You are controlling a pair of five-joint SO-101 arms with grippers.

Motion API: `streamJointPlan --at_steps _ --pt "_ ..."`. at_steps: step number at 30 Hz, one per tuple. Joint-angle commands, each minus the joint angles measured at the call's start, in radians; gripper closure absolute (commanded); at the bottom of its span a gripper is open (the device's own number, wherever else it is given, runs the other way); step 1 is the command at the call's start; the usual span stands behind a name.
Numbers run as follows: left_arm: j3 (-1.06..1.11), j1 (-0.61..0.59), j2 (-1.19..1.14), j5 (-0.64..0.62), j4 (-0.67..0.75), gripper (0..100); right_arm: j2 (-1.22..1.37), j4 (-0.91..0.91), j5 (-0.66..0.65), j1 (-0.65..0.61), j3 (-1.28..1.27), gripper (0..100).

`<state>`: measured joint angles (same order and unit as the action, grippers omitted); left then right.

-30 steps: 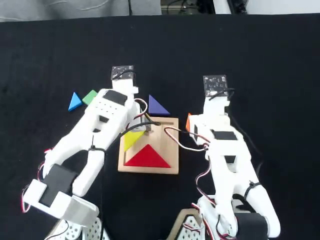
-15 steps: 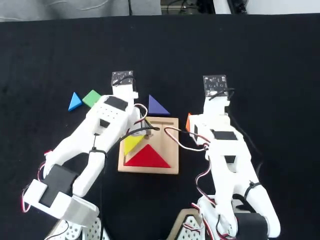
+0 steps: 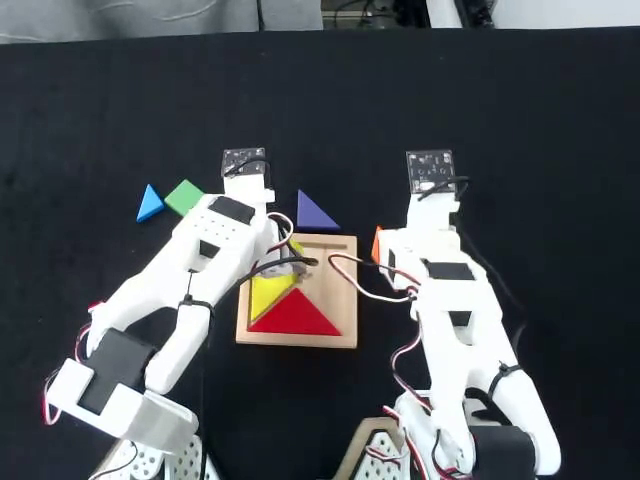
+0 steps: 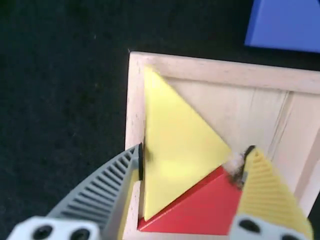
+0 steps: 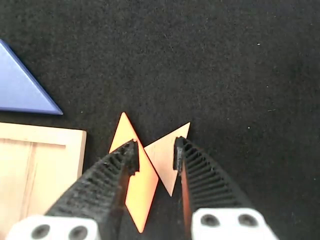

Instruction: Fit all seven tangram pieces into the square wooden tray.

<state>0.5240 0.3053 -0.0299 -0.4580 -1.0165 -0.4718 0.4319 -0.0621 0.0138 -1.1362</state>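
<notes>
The left gripper (image 4: 192, 157) has let go of the yellow triangle (image 4: 175, 145) with its jaws spread wide, one on each side of the piece. The piece is lying in a corner of the wooden tray (image 4: 200, 70), one edge along the wall and another against the red triangle (image 4: 200, 210). It may be resting slightly on the red edge, and this is hard to judge. To do this well, the gripper should be pressing it flat before moving away.

The right gripper (image 5: 156, 149) is hovering half open and holding nothing, over the orange parallelogram (image 5: 135, 195) and pale triangle (image 5: 167, 167) just beside the tray. The large blue triangle (image 3: 315, 213), small blue triangle (image 3: 150, 204) and green square (image 3: 183, 196) are waiting on the surface (image 3: 500, 120). The left arm is crowding the tray.
</notes>
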Motion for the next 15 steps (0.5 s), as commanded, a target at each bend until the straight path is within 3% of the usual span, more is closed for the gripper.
streamJointPlan --at_steps 1,8,15 --pt "-0.005 0.010 0.006 -0.003 0.003 66 -0.044 -0.020 0.008 0.009 0.047 87.1" --pt "-0.002 -0.001 0.020 -0.003 0.002 66 -0.044 -0.020 0.008 0.009 0.047 87.1" --pt "-0.162 0.024 0.084 -0.002 -0.008 66 -0.044 -0.020 0.008 0.020 0.048 87.1"
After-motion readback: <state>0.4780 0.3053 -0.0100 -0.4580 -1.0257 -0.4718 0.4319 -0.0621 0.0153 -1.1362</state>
